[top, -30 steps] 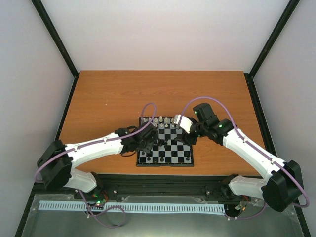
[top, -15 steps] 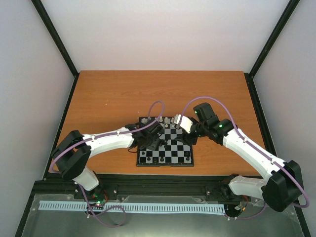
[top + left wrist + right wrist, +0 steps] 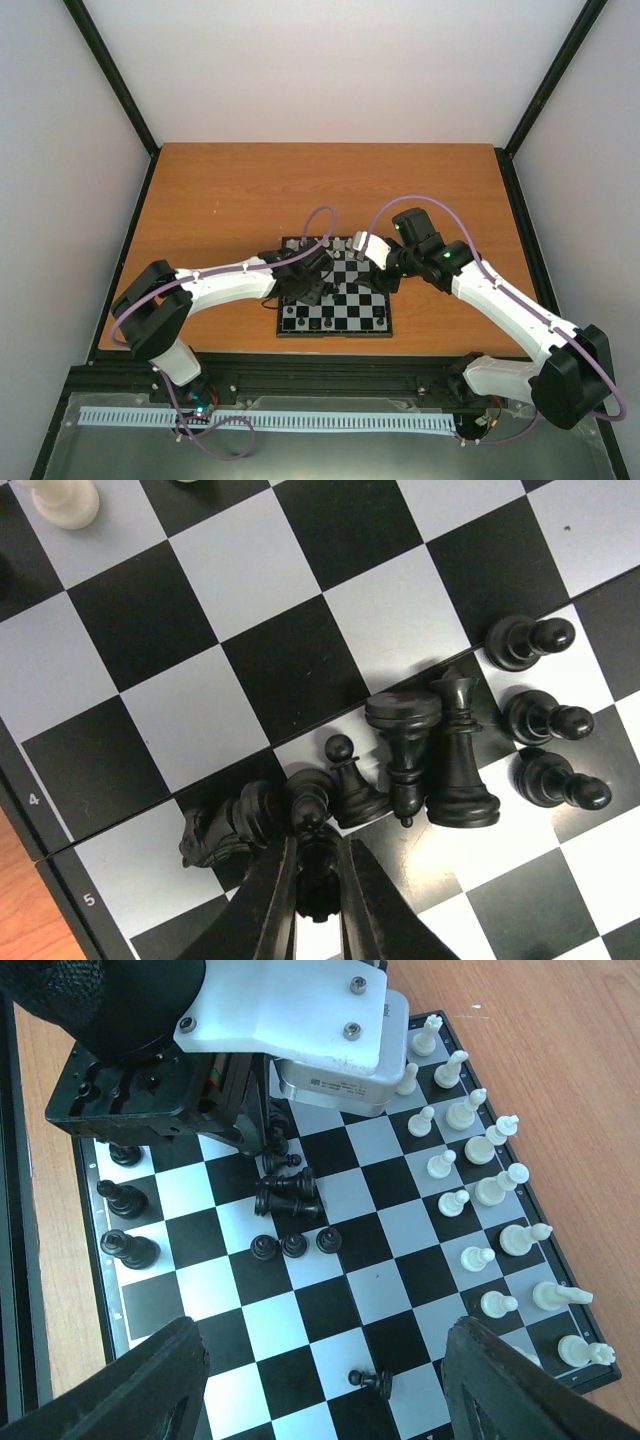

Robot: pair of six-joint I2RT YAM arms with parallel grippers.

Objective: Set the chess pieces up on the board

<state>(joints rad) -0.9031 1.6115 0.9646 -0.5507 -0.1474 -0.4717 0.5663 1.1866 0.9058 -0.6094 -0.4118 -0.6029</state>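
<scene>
At the bottom middle of the left wrist view the left jaws stand nearly together. Between them sits a black piece (image 3: 318, 900), so we judge that they are closed on it. We see this piece from above as a round dark top. Its long axis seems to point toward the camera, upright, but we cannot tell which figure it is.

The coming move turns on what lies just above the fingertips (image 3: 272, 910) in that frame. A black knight (image 3: 215, 830) lies on its side at the upper left, very close to them. A small pawn (image 3: 350, 785) lies just beside them, and a tall black figure (image 3: 403, 730) follows to the right. We think a straight lift, away from this heap, is the safest way out, because a sideways pull can knock the neighbours over.

In the right wrist view the white pieces (image 3: 480, 1190) fill two rows along the right side of the board (image 3: 370, 1295). The left side holds only a few black pieces (image 3: 125, 1200), with bare squares between them. So the open room for the held piece is at the left of that frame. The left arm (image 3: 220, 285) is the nearer one to that side.

The right jaws are wide open and hold nothing. Their fingers (image 3: 150, 1390) show in the lower corners of the right wrist view, and a fallen pawn (image 3: 370, 1380) lies on the board low in the frame between them. In the top view the board sits in the near middle of the desk (image 3: 220, 200), with free wood all around it.
</scene>
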